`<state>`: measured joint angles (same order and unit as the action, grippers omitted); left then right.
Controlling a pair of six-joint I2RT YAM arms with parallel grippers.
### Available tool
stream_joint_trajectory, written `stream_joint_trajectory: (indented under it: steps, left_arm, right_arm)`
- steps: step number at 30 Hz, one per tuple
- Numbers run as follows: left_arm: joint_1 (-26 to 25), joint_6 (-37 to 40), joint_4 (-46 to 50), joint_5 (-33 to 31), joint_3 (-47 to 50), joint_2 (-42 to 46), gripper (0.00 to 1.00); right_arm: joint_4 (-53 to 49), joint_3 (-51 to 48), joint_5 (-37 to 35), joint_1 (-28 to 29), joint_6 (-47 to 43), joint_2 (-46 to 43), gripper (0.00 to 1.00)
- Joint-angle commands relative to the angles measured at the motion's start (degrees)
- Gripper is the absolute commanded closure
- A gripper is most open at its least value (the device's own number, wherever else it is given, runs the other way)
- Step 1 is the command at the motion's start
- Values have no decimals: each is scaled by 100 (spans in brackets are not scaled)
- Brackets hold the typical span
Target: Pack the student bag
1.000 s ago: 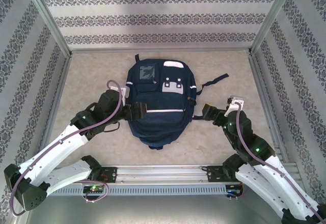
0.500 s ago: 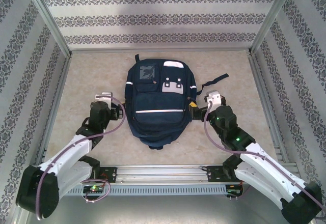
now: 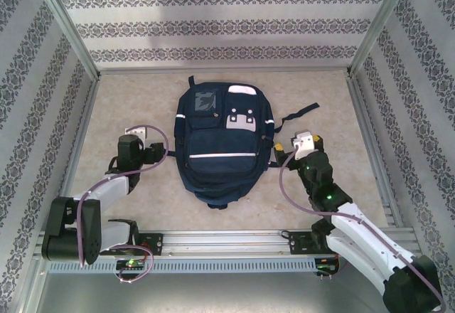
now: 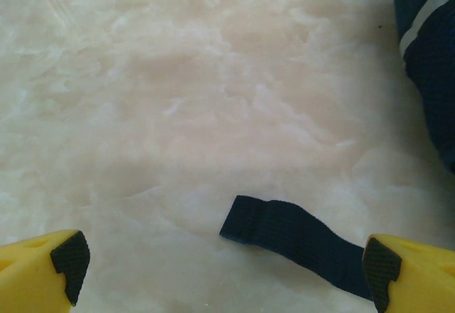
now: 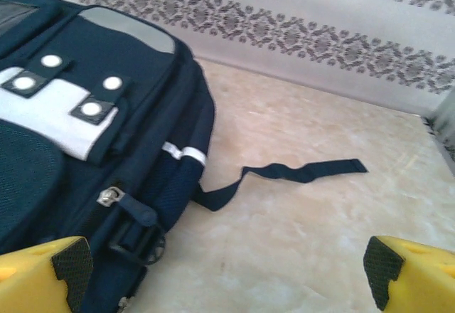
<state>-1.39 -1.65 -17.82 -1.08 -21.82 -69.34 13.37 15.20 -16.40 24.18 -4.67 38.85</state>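
Observation:
The student bag (image 3: 220, 146), navy with white stripes and grey-white patches, lies flat in the middle of the table, front side up. Just off the bag's left edge, my left gripper (image 3: 158, 154) stands open over bare table, not touching the bag. In the left wrist view its yellow fingertips (image 4: 43, 267) stand wide apart, with the loose end of a dark strap (image 4: 284, 231) lying between them. My right gripper (image 3: 279, 149) stands open beside the bag's right side. In the right wrist view, the bag (image 5: 85, 135), a zipper pull (image 5: 108, 196) and a side strap (image 5: 298, 174) lie ahead of that gripper (image 5: 227, 274).
Patterned walls with metal frame posts enclose the table on three sides. A metal rail (image 3: 227, 242) carrying the arm bases runs along the near edge. Bare marble-look tabletop (image 3: 128, 99) lies left, right and behind the bag.
My left gripper has drawn back leftward off the bag's left side onto bare table. The right arm has folded in closer, its gripper staying beside the bag's right edge.

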Motion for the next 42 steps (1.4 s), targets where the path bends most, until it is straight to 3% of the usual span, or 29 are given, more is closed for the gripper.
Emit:
stream_joint_trajectory:
  steps: [1,3,7,11,16,23,27,29,34,37,39,42]
  left_arm:
    - [42,84,-391,-367,199,424,1]
    - [56,127,-483,-703,299,534,1]
    - [165,154,-660,-580,138,163,1]
    - [157,-441,-1695,-587,283,-223,1]
    - [158,-327,-2430,-770,357,-536,1]
    - [156,3,-3221,-82,234,-1418,1]
    - [178,-22,-4077,-68,347,-2031,1]
    - [175,88,-3592,205,178,-1953,1]
    - [134,281,-4296,537,594,-1891,1]
    - [138,300,-3531,537,129,-1960,1]
    - [138,291,-3009,538,-150,-1979,1]
    - [186,179,-2919,465,-217,-2008,1]
  right_arm:
    - [325,-141,-138,-266,260,-204,2]
    - [275,-158,-267,-509,506,-261,2]
    - [447,-320,-351,-1228,1233,-80,2]
    - [686,-436,-240,-1819,1543,270,2]
    - [1587,-837,493,-2470,1501,527,2]
    - [2776,-906,1088,-2828,1395,1603,2]
    - [3630,-824,1323,-2873,1380,2343,2]
    - [4130,-787,1350,-2885,1491,2784,2]
    - [5487,-677,2058,-2867,1091,3985,2]
    - [6607,-656,2262,-2785,960,5105,2]
    - [5698,-223,2662,-2779,841,4999,2]
    - [3951,635,2461,-2721,761,4804,2]
